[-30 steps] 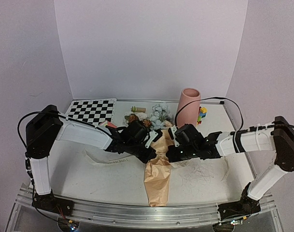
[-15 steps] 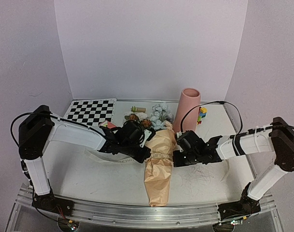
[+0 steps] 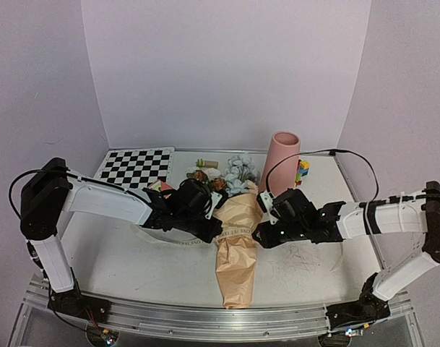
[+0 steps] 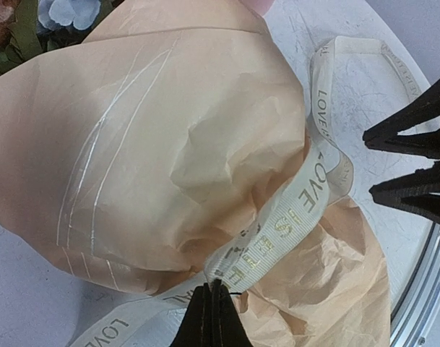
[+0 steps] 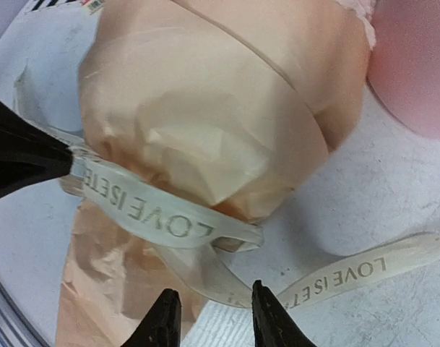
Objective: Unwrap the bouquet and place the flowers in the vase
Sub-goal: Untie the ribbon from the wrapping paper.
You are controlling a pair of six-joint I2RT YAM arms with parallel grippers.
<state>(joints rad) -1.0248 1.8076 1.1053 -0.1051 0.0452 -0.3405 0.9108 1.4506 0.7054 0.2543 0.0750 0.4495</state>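
Note:
The bouquet (image 3: 235,249) lies on the table, its peach paper cone (image 4: 169,137) pointing toward the near edge. Its flowers (image 3: 235,172) fan out at the back beside the pink vase (image 3: 282,160). A cream ribbon (image 4: 306,195) printed with letters still loops around the cone. My left gripper (image 4: 211,288) is shut on that ribbon at the cone's left side. On the cone's right side my right gripper (image 5: 214,295) stands open, with a loose loop of ribbon (image 5: 154,213) just beyond its fingertips. Nothing is pinched in it. The vase (image 5: 415,65) shows at the top right of the right wrist view.
A checkerboard (image 3: 138,165) lies at the back left. Small colourful toy blocks (image 3: 302,172) stand right of the vase. A loose ribbon tail (image 5: 364,271) trails over the table to the right. The metal rail (image 3: 220,319) marks the near edge.
My right gripper has opened and let go of the ribbon, shifting slightly to the right of the cone. The left gripper has stayed shut on the ribbon and drawn a little to the left.

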